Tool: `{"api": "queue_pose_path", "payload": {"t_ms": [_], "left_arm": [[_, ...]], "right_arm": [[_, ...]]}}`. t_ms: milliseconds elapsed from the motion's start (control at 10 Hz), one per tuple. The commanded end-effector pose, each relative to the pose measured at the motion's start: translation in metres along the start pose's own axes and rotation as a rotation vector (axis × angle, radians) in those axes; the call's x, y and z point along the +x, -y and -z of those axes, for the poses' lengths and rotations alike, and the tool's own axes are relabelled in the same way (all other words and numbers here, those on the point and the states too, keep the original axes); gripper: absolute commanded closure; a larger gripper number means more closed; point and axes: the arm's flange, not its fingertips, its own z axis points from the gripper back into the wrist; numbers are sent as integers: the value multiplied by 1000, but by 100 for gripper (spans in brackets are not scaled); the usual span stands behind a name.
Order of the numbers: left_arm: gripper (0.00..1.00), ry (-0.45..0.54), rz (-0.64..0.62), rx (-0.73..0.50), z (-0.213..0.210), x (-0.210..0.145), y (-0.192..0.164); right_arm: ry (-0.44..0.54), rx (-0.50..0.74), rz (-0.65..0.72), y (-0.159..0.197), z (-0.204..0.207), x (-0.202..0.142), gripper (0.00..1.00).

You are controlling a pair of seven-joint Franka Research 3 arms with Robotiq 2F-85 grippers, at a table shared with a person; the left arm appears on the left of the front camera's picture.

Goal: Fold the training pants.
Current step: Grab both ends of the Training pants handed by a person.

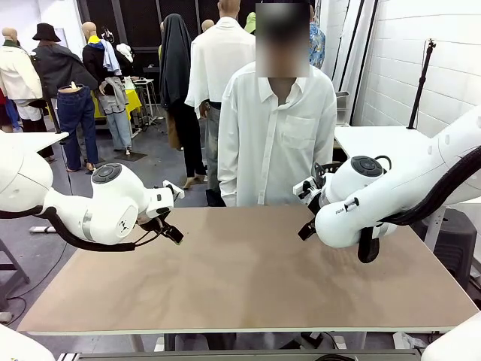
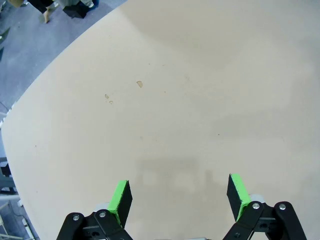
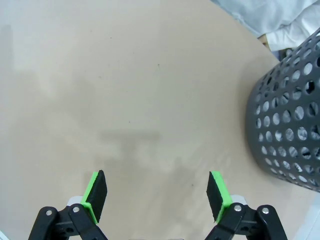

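The training pants are out of view. My left gripper (image 2: 177, 187) is open, and its green pads (image 2: 120, 197) hang over bare tan tabletop (image 2: 190, 100). In the front view it (image 1: 171, 229) hovers above the table's left half. My right gripper (image 3: 156, 182) is also open, with nothing between its green pads (image 3: 95, 190). It points down at the bare table (image 3: 125, 90). In the front view it (image 1: 307, 228) sits near the far right of the table, mostly behind its own arm.
A grey perforated basket (image 3: 290, 115) stands on the table just right of my right gripper. A person in a white shirt (image 1: 278, 135) stands at the far edge, hands below the table line. The tan table (image 1: 240, 271) spreads wide between the arms.
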Motion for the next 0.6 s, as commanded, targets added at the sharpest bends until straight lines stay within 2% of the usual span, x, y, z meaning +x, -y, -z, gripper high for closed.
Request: {"api": "queue_pose_path", "payload": {"t_ms": [0, 500], "left_arm": [[0, 0, -2, 0, 0, 0, -1], [0, -44, -27, 8, -30, 17, -9]], "right_arm": [[2, 0, 1, 0, -1, 0, 0], [-16, 6, -25, 18, -28, 26, 0]]}}
